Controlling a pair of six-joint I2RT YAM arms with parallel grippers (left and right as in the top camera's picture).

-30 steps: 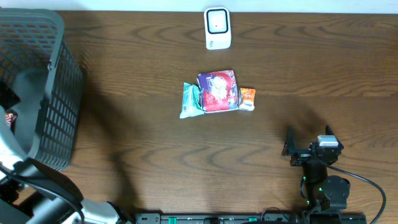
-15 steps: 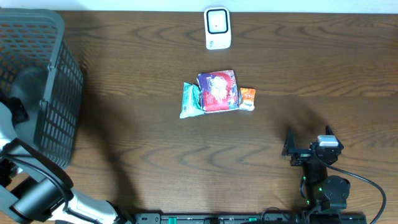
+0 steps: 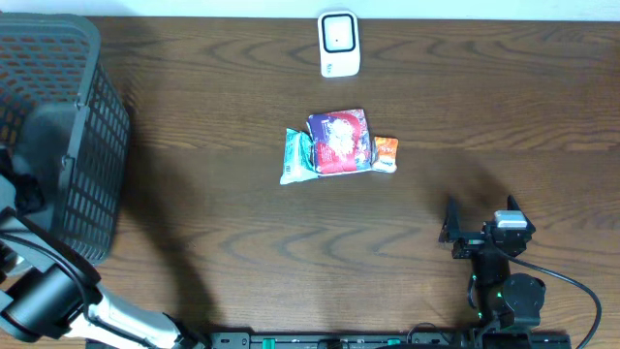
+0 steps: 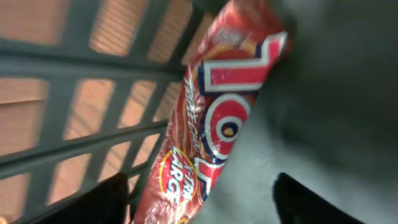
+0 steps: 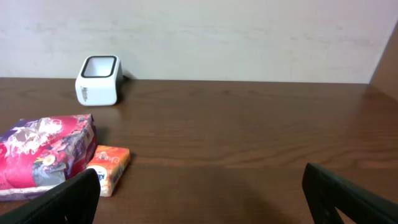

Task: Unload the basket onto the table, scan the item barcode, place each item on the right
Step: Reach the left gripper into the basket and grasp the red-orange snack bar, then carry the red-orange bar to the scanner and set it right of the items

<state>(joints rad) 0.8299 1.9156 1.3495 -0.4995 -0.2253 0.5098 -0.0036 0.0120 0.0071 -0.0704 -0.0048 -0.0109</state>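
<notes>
**Item:** red snack packet [image 4: 211, 124], printed in yellow and white. It lies inside the basket [image 3: 92, 126] at the desk's left edge, against the lattice wall. In the left wrist view its long axis runs slantwise, from upper right down to lower left.

**Relation to hands:** the packet lies directly ahead of the left hand [image 4: 199, 185], with its lower end between the two fingers. The fingers stand wide apart on either side and do not look pressed to the wrapper. The view is close and dim, so contact cannot be ruled out. The left hand is by far the nearer. The right hand [image 3: 481, 218] hangs low over the desk's near right side, spread wide and holding nothing, well apart from the basket.

**Basket contents:** only the red packet can be made out, beside a smooth grey surface, probably the basket's floor.

**Scanner** [image 3: 339, 44]**:** white, at the far middle edge of the desk [image 3: 194, 223], well apart from the basket.

**Loose on the desk, centre:**
- teal packet [image 3: 295, 157]
- purple-and-red packet [image 3: 339, 141]
- small orange packet [image 3: 386, 153]

The purple-and-red one lies between the other two.
</notes>
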